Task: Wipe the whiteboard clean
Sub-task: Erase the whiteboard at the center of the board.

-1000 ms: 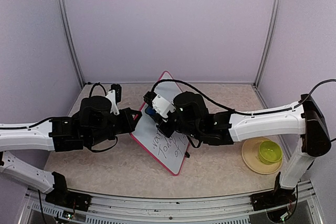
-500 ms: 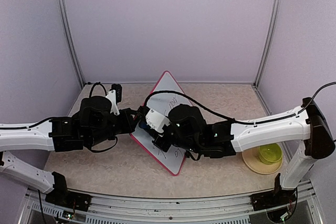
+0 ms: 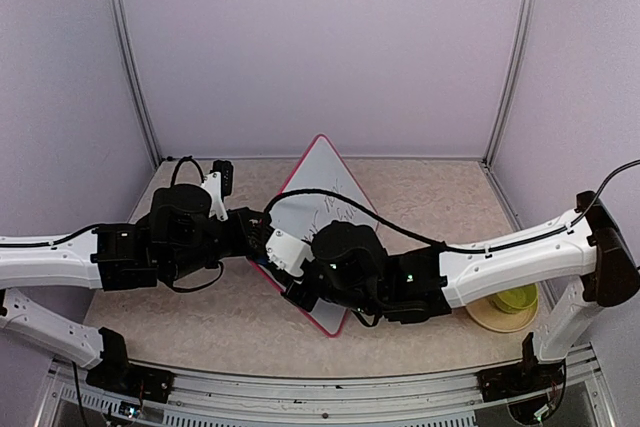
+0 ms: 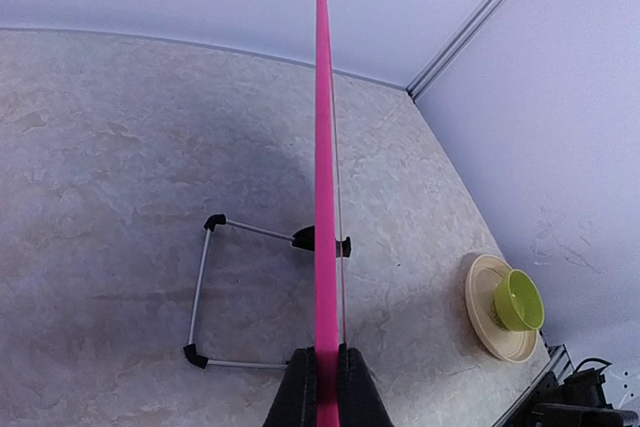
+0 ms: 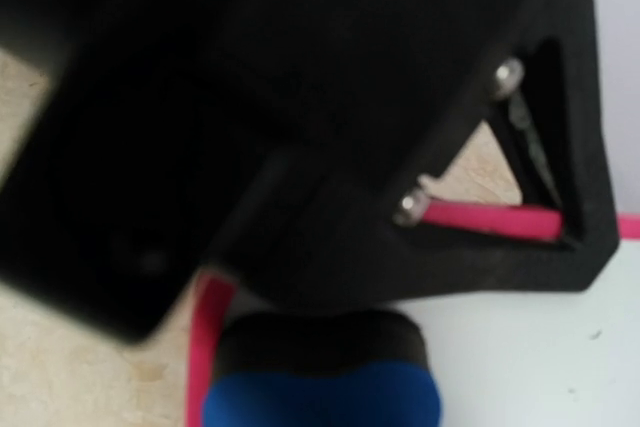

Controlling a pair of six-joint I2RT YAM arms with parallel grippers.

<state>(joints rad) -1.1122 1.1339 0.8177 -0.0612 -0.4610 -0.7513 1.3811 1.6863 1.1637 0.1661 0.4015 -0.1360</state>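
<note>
The whiteboard (image 3: 322, 169) stands tilted at mid-table, white with a red-pink rim and some dark handwriting (image 3: 326, 209) below its top corner. My left gripper (image 3: 257, 237) is shut on its left rim. Edge-on in the left wrist view, the rim (image 4: 321, 147) runs straight up from the closed fingers (image 4: 300, 392). My right gripper (image 3: 272, 253) is shut on a blue eraser (image 5: 322, 402), whose black felt presses the board face (image 5: 520, 357) near the left rim (image 5: 205, 347). The right arm hides the board's lower half.
A lime-green cup (image 3: 515, 296) sits on a tan plate (image 3: 487, 316) at the right, also seen as cup (image 4: 518, 299) and plate (image 4: 482, 322). The board's wire stand (image 4: 203, 287) rests behind it. Purple walls and metal posts enclose the table.
My right arm has slid the eraser down and slightly left across the board, uncovering the board's upper part. The left gripper has kept its hold.
</note>
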